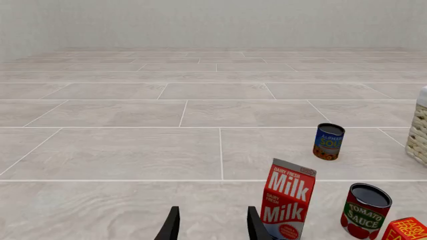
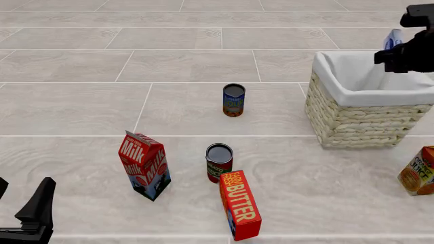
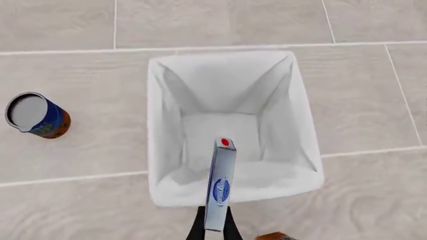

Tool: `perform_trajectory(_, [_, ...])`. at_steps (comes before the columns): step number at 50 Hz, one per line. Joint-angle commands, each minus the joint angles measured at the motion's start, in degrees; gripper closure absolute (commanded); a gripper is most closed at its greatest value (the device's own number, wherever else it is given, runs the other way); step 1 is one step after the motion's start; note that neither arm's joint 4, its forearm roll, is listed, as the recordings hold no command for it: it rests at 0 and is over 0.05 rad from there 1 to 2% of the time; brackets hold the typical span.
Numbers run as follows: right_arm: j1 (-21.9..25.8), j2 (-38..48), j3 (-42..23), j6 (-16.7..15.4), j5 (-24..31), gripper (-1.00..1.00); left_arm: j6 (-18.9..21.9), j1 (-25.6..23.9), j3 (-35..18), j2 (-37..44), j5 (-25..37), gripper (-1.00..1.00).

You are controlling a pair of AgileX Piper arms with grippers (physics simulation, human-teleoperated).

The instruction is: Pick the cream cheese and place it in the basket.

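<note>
The cream cheese [image 3: 220, 186], a thin blue-and-white box, is held on edge in my right gripper [image 3: 214, 231], which is shut on it. It hangs over the open white-lined inside of the wicker basket [image 3: 159, 150]. In the front view the box [image 2: 393, 38] shows just behind the right gripper [image 2: 400, 53], above the basket's [image 2: 352, 119] far right rim. My left gripper [image 2: 27, 213] is open and empty at the near left corner, away from everything. In the left wrist view the left gripper [image 1: 213, 227] shows two spread fingers over bare floor.
A milk carton [image 2: 144, 165], a tomato sauce can [image 2: 219, 161] and a red butter box [image 2: 240, 204] stand near the front middle. A blue soup can [image 2: 233, 99] stands left of the basket. An orange juice carton [image 2: 419, 171] is at the right edge.
</note>
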Motion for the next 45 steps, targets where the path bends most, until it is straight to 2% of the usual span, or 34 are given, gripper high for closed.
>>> perform_trajectory(1, [-0.5, 4.7, -5.5, -2.0, 2.3, 1.0, 0.0, 0.0, 0.0, 0.0, 0.0, -1.0])
perform_trajectory(6, [-0.7, 8.1, -8.3, -3.7, 4.7, 1.0, 0.0, 0.0, 0.0, 0.0, 0.0, -1.0])
perform_trajectory(12, [-1.1, 11.0, -14.7, -3.7, 8.2, 1.0, 0.0, 0.0, 0.0, 0.0, 0.0, -1.0])
perform_trajectory(20, [-1.0, 17.3, -26.2, -4.2, 14.3, 1.0, 0.0, 0.0, 0.0, 0.0, 0.0, -1.0])
perform_trajectory(24, [-1.5, 19.5, -28.3, -6.0, 15.3, 1.0, 0.0, 0.0, 0.0, 0.0, 0.0, -1.0])
perform_trajectory(31, [-0.5, 23.3, -33.5, -6.5, 19.1, 1.0, 0.0, 0.0, 0.0, 0.0, 0.0, -1.0])
perform_trajectory(39, [-1.5, 24.8, -32.7, -9.5, 20.4, 1.0, 0.0, 0.0, 0.0, 0.0, 0.0, -1.0])
perform_trajectory(41, [-3.0, 24.8, -30.6, -12.0, 19.7, 1.0, 0.0, 0.0, 0.0, 0.0, 0.0, -1.0])
perform_trajectory(45, [-3.5, 25.1, -29.6, -12.3, 19.1, 1.0, 0.0, 0.0, 0.0, 0.0, 0.0, -1.0])
